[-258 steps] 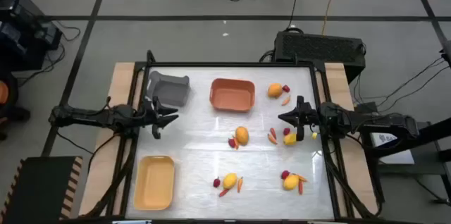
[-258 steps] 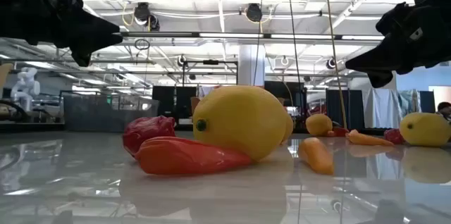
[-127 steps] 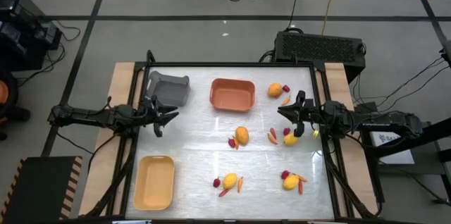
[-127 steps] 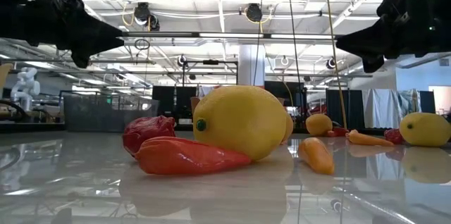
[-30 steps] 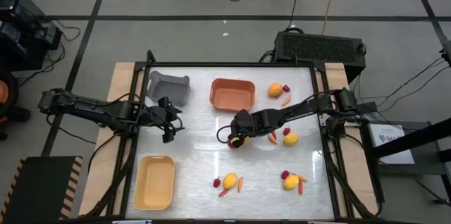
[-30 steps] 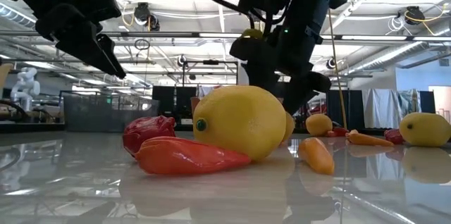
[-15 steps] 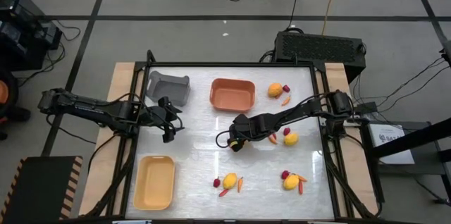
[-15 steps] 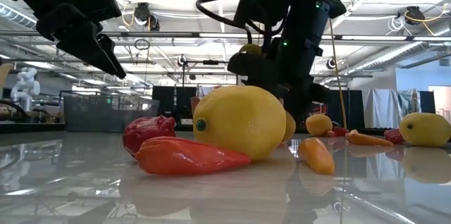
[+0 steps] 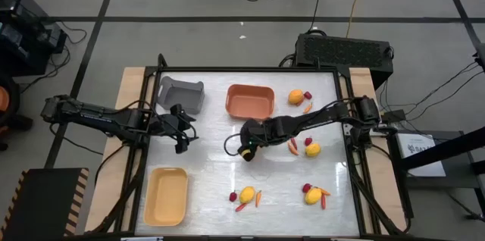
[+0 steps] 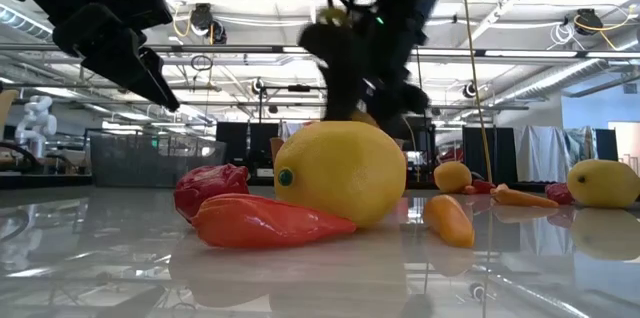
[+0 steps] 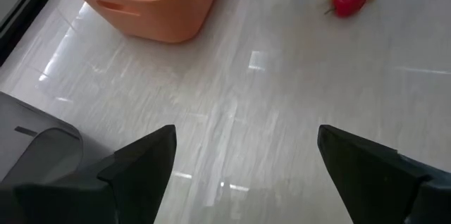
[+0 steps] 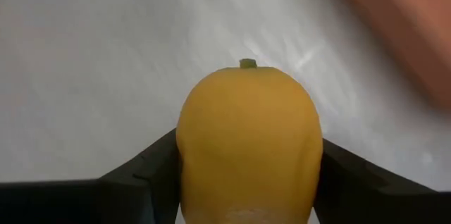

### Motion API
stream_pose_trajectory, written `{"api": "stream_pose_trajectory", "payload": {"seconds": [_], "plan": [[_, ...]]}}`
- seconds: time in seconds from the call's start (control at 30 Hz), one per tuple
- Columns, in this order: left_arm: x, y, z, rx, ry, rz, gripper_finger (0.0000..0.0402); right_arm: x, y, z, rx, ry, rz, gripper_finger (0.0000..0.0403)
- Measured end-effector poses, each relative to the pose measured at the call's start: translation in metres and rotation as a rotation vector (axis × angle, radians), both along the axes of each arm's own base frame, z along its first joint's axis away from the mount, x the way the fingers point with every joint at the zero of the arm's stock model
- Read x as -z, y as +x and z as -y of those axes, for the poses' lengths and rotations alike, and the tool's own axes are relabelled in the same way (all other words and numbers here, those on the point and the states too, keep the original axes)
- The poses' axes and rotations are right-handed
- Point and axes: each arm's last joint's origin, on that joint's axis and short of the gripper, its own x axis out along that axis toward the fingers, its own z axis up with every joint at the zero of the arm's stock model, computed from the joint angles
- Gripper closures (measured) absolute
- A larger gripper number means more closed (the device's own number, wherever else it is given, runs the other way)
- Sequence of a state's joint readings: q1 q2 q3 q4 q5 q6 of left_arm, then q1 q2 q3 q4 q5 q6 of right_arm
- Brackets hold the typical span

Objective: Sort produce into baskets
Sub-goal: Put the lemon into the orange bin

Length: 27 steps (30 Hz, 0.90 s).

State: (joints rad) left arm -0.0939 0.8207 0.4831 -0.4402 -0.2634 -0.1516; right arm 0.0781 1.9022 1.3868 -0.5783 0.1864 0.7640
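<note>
Left gripper (image 9: 184, 136) parked over bare table between grey basket (image 9: 182, 94) and pale yellow basket (image 9: 166, 195), fingers (image 11: 144, 160) spread wide with nothing between them; apparently waiting, out of the other arm's way. One red berry (image 11: 348, 0) lying loose ahead of it, beside orange basket (image 9: 250, 101).

Mid-table: right gripper (image 9: 245, 148) reached far across from its own side, jaws clamped on a yellow-orange fruit (image 12: 248, 143), stem end pointing away from the wrist. Fruit gripped by its flanks, probably for a steady carry, just short of orange basket's near rim; likely headed for a basket, which one not yet clear.

Further right: carrot sticks (image 9: 293, 146) and another fruit (image 9: 312, 149) loose on the table, a fruit-and-berry cluster (image 9: 298, 98) near the far edge, two more mixed clusters (image 9: 246, 195) (image 9: 314, 194) along the near edge. All three baskets unfilled; sorting barely begun.
</note>
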Motion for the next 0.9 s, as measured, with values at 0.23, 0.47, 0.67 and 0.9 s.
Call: {"api": "stream_pose_trajectory", "payload": {"seconds": [0.23,0.47,0.67,0.9], "plan": [[-0.002,0.002,0.000,-0.001,-0.004,0.033,0.0049,-0.041,0.019,0.041,-0.028,-0.224,0.090,0.0171],[-0.002,0.002,0.000,-0.016,-0.022,0.039,0.0049,-0.044,0.012,0.089,0.048,-0.304,0.028,0.0165],[-0.002,0.002,0.000,-0.014,-0.019,0.038,0.0049,-0.039,0.001,0.113,0.097,-0.293,-0.063,0.0165],[-0.002,0.002,0.000,-0.012,-0.017,0.036,0.0049,-0.039,-0.003,0.127,0.103,-0.302,-0.088,0.0148]]}}
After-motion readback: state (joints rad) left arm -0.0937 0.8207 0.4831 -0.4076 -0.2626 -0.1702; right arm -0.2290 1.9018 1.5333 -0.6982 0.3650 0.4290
